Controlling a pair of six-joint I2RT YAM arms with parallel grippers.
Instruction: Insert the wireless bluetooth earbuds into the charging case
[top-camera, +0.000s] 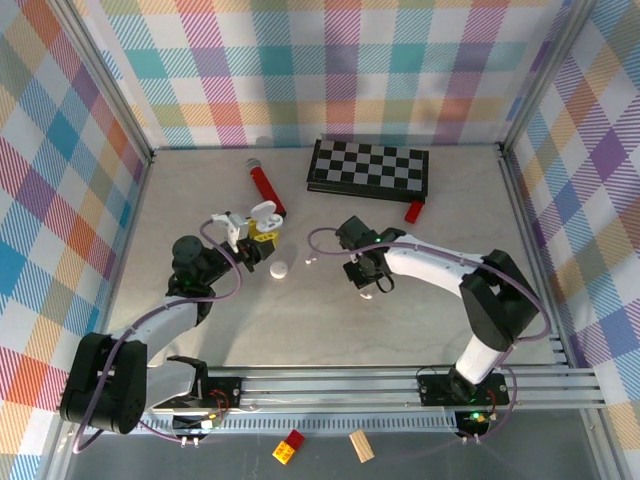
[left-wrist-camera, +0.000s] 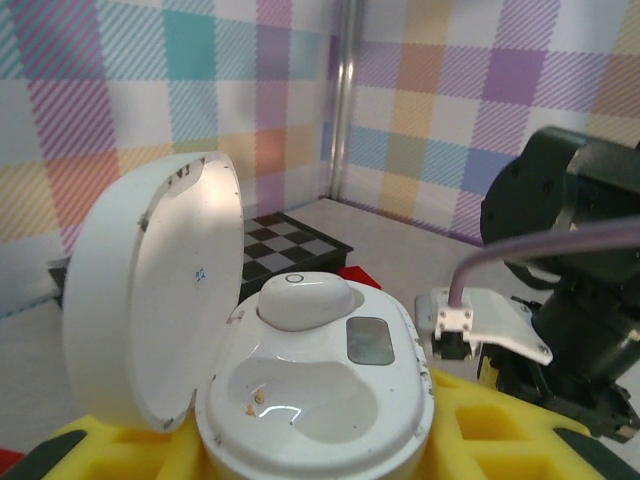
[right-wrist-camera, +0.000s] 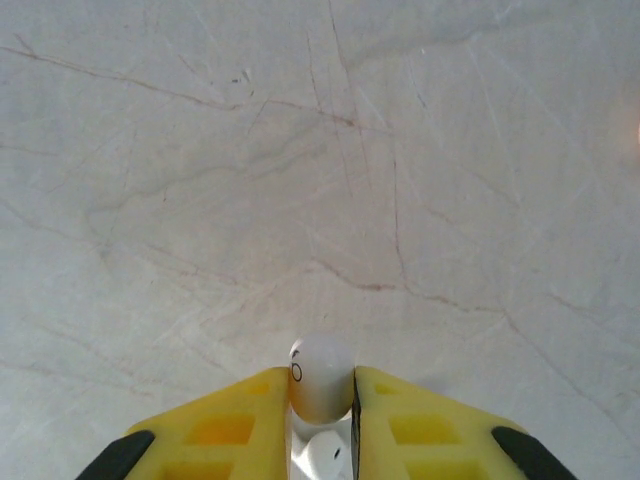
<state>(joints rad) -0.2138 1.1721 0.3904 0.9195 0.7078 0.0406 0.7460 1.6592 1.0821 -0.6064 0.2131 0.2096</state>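
My left gripper (left-wrist-camera: 312, 455) is shut on the white charging case (left-wrist-camera: 318, 385), yellow fingers (left-wrist-camera: 500, 425) on both sides. The lid (left-wrist-camera: 150, 290) stands open to the left. One white earbud (left-wrist-camera: 300, 298) sits in the far slot; the near slot (left-wrist-camera: 300, 400) is empty. From above, the case (top-camera: 264, 222) is left of centre in the left gripper (top-camera: 254, 238). My right gripper (right-wrist-camera: 322, 400) is shut on a white earbud (right-wrist-camera: 322, 378), low over bare table. In the top view the right gripper (top-camera: 370, 283) is a short way right of the case.
A small round white object (top-camera: 279, 269) and a tiny white piece (top-camera: 310, 260) lie between the grippers. A red cylinder (top-camera: 266, 185), a checkerboard (top-camera: 368, 165) and a red block (top-camera: 414, 211) lie farther back. The right arm's dark wrist (left-wrist-camera: 570, 230) is close by the case.
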